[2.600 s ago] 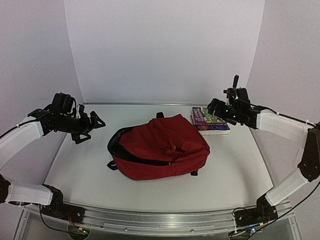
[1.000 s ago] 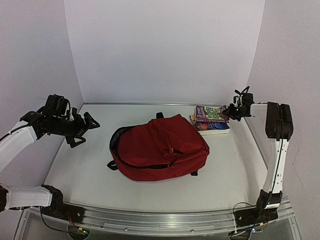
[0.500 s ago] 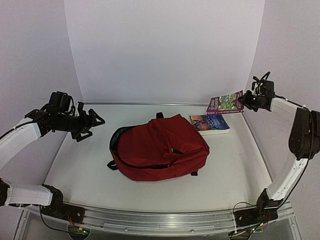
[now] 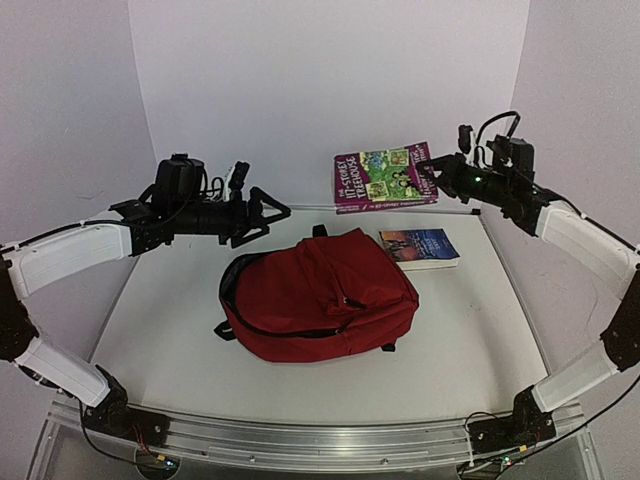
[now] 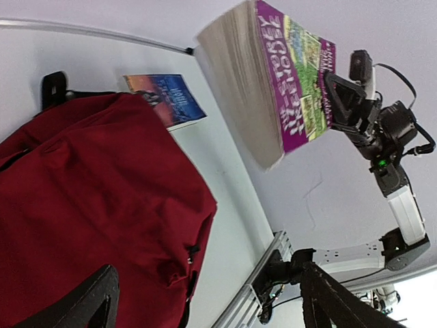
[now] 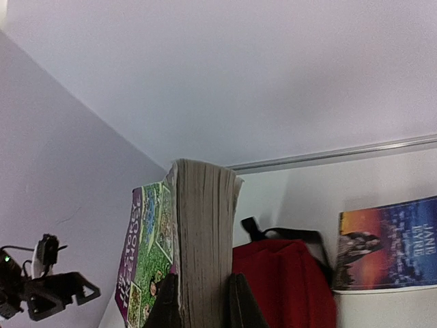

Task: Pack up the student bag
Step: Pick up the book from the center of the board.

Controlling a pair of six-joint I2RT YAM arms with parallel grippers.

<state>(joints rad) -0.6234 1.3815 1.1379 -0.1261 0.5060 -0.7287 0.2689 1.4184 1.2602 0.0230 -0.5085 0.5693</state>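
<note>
The student bag (image 4: 320,295), dark red with black straps, lies flat in the middle of the table, its dark mouth facing left. My right gripper (image 4: 432,177) is shut on the right end of a thick purple book (image 4: 385,178), which hangs in the air above the bag's far edge. In the right wrist view the fingers (image 6: 167,307) clamp the book's page block (image 6: 201,239), with the bag (image 6: 287,280) below. My left gripper (image 4: 268,222) is open and empty, raised over the bag's left end. Its wrist view looks across the bag (image 5: 89,205) to the held book (image 5: 287,75).
A second book with a blue cover (image 4: 420,248) lies flat on the table just right of the bag's top, also in the left wrist view (image 5: 167,99) and right wrist view (image 6: 389,242). White walls close in the back and sides.
My right gripper has carried the purple book up off the blue book and leftward over the bag's far side. My left arm has risen and swung right toward the bag.
</note>
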